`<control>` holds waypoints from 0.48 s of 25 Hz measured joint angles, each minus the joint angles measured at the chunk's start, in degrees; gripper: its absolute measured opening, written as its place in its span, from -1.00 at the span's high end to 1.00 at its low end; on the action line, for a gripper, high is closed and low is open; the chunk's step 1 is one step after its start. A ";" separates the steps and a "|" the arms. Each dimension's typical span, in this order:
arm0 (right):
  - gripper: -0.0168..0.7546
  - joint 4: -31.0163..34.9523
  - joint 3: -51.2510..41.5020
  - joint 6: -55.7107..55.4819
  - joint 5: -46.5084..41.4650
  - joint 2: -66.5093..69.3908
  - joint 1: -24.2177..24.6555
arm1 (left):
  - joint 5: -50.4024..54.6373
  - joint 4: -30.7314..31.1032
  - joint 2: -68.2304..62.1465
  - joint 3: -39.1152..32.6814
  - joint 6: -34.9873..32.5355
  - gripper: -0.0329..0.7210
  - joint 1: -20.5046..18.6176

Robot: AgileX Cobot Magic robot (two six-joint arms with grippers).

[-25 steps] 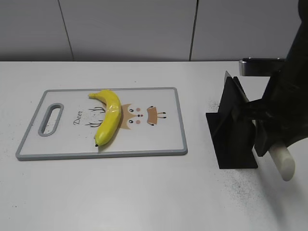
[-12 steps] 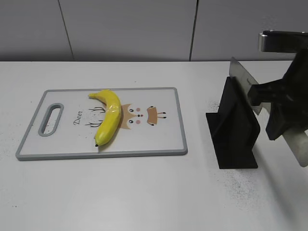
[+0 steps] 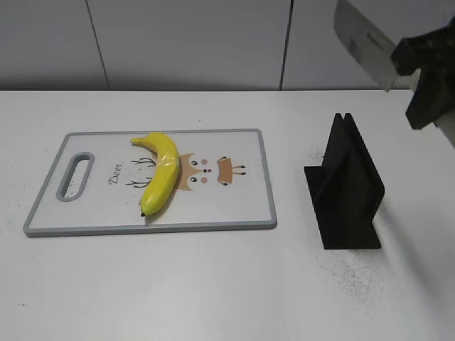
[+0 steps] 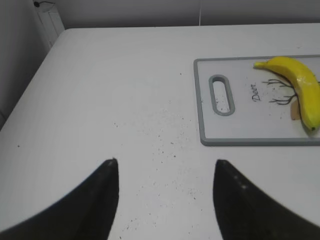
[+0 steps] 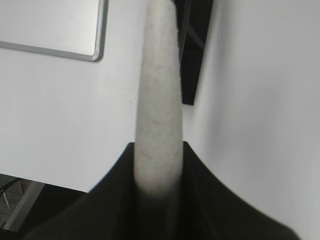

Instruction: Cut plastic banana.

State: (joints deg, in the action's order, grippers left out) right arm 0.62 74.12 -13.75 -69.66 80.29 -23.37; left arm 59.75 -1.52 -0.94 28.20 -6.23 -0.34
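Right gripper (image 5: 157,165) just lifted the knife (image 3: 364,44) clear of its black stand (image 3: 347,188), jaws pinching the handle. Banana (image 3: 160,174) sits on the board (image 3: 213,213) toward the surface's left edge (uncut); left gripper (image 4: 165,172) jaws spread, idle.

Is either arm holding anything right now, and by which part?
The right end effector is shut on the knife, gripping its pale handle. The left end effector is open and empty.

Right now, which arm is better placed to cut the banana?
Right. Its hand grips the knife by the handle, lifted above the black holder. The left hand is open and empty, short of the cutting board.
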 joint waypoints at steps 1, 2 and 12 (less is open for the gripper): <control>0.54 -0.07 1.35 2.00 -0.04 0.00 0.00 | -1.05 0.00 -1.25 0.55 -0.19 -0.58 0.00; 0.54 -0.07 2.42 4.12 -0.11 0.14 0.00 | -1.99 0.00 -2.87 1.09 -0.55 -0.58 0.00; 0.54 -0.29 13.62 29.65 -0.49 10.20 0.00 | -9.84 -4.50 -28.27 9.64 -16.37 -0.56 0.00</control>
State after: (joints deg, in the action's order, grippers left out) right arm 0.33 87.73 15.91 -70.15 90.50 -23.37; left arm 49.91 -6.02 -29.22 37.84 -22.60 -0.34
